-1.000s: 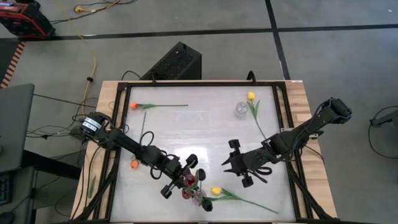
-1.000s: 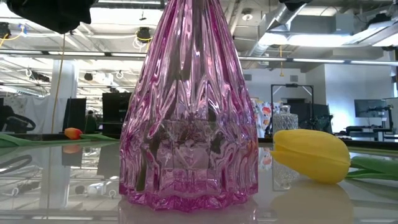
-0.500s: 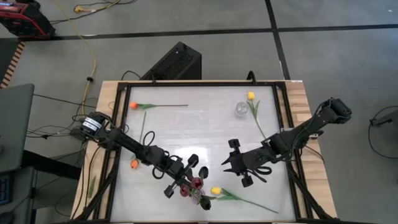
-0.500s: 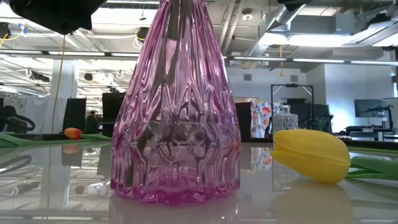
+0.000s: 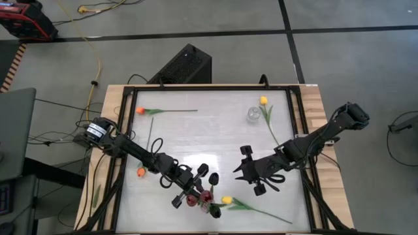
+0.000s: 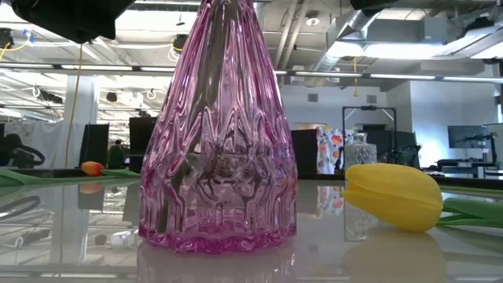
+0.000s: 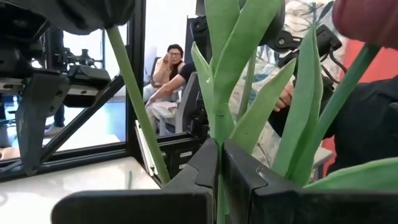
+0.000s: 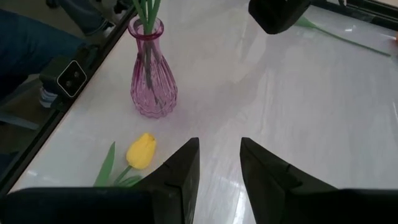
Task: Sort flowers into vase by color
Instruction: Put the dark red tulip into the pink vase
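Note:
A pink ribbed glass vase (image 6: 216, 149) stands near the table's near edge; it also shows in the right wrist view (image 8: 153, 74) and the high view (image 5: 208, 205). It holds tulips with dark red heads (image 5: 206, 194) and green stems. My left gripper (image 5: 198, 192) is over the vase, shut on one green stem (image 7: 217, 134). My right gripper (image 5: 243, 171) hovers open and empty to the vase's right. A yellow tulip (image 5: 226, 200) lies beside the vase on its stem and leaves. My left gripper pinches a green tulip stem (image 7: 217, 142) between its two fingers (image 7: 200, 169), above the vase's mouth and below the stem's leaves. The fingers come roughly level from the table's left and lie across the stem. The stem stands upright, its lower end in the pink vase.
A clear glass vase (image 5: 252, 115) stands at the far right with a yellow tulip (image 5: 264, 100) lying beside it. Two orange tulips (image 5: 139, 111) (image 5: 140, 172) lie on the left. A black frame (image 5: 297, 124) rims the table. People sit in the room beyond (image 7: 171, 71).
The pink vase has slid a little toward the table's left and away from the near edge, moving with the stem that my left gripper holds. It stays upright. My right gripper has kept still.

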